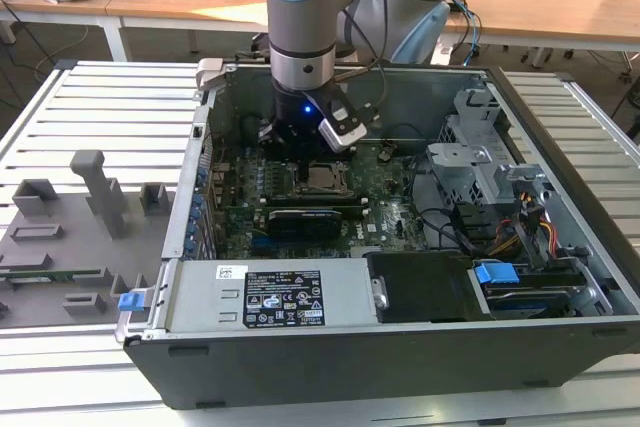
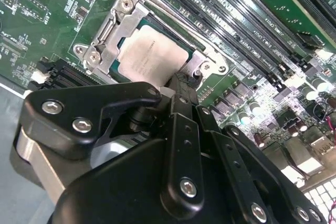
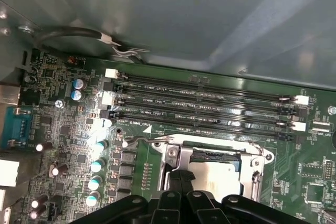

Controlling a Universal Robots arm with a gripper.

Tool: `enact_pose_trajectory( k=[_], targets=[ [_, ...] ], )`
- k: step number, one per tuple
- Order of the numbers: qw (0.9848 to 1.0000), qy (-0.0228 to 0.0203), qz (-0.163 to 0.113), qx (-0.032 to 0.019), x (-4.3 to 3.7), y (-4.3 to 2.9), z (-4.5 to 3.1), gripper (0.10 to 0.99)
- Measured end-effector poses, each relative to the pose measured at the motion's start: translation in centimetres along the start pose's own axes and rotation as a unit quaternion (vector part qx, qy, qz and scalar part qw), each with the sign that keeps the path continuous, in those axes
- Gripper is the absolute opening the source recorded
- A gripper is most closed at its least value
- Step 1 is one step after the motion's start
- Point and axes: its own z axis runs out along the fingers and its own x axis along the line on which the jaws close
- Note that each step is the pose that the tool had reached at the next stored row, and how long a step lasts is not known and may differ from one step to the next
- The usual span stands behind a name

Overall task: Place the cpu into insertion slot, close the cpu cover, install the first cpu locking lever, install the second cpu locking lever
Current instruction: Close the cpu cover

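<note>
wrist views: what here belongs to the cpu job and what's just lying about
Job: cpu, cover, locking lever, end effector.
Lying about: memory slots, capacitors, black cable.

A Universal Robots arm (image 1: 305, 7) reaches down into an open computer case (image 1: 400, 347) on a slatted table (image 1: 100, 97). Its gripper (image 1: 298, 155) hangs just beside the cpu (image 1: 322, 179), which lies in the insertion slot (image 1: 303, 185) on the green motherboard (image 1: 390, 217).
</note>
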Motion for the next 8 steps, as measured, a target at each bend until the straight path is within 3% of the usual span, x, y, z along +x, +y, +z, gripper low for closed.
enact_pose_trajectory(
  k=[3, 8],
  targets=[
    [1.0, 0.0001, 0.0, 0.0001, -0.04, 0.01, -0.37, 0.106],
    [1.0, 0.0002, 0.0, 0.0001, 0.13, -0.05, -0.27, 0.106]
  ],
)
